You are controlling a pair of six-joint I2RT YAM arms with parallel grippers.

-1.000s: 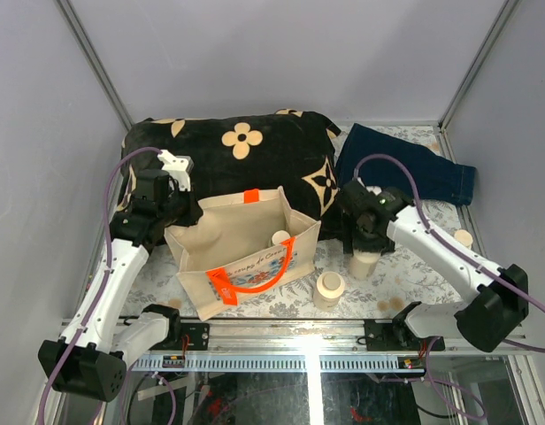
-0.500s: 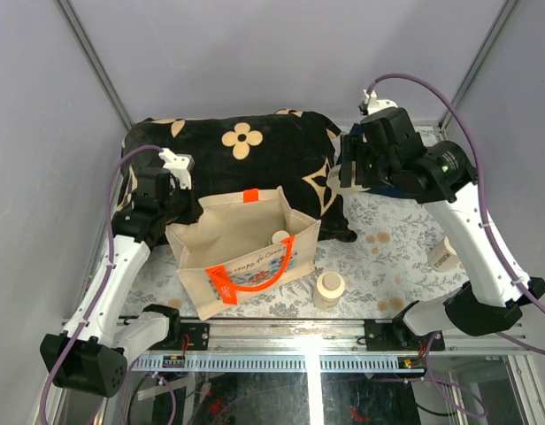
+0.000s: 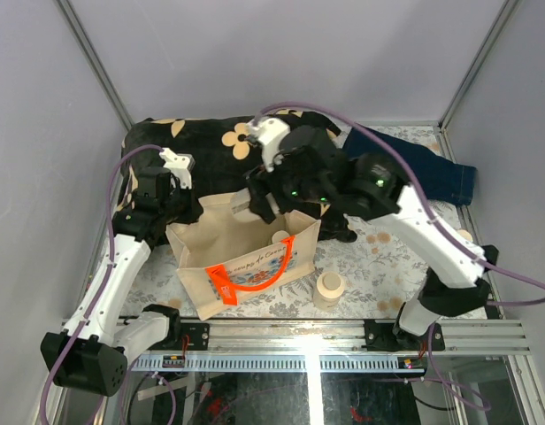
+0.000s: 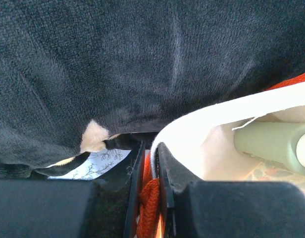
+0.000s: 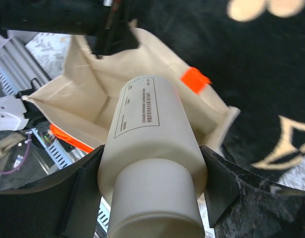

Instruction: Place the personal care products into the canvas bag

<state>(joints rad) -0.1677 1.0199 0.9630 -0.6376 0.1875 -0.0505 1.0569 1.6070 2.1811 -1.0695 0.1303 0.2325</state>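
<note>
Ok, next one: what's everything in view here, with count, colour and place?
Small cylindrical bottles with cream caps: four, beige; one held above the bag's opening, one inside the bag, one upright on the table before the bag, one at right, partly hidden behind the right arm.
Boxy canvas bag with orange strap handles: one, beige; table, centre-left.
Cushion with tan flowers: one, black; behind the bag.
Folded cloth: one, dark blue; back right.
Floral-print table: one, pale grey; underneath everything.
Left gripper: one, black; shut on the bag's left rim.
Right gripper: one, black; shut on the held bottle.
</note>
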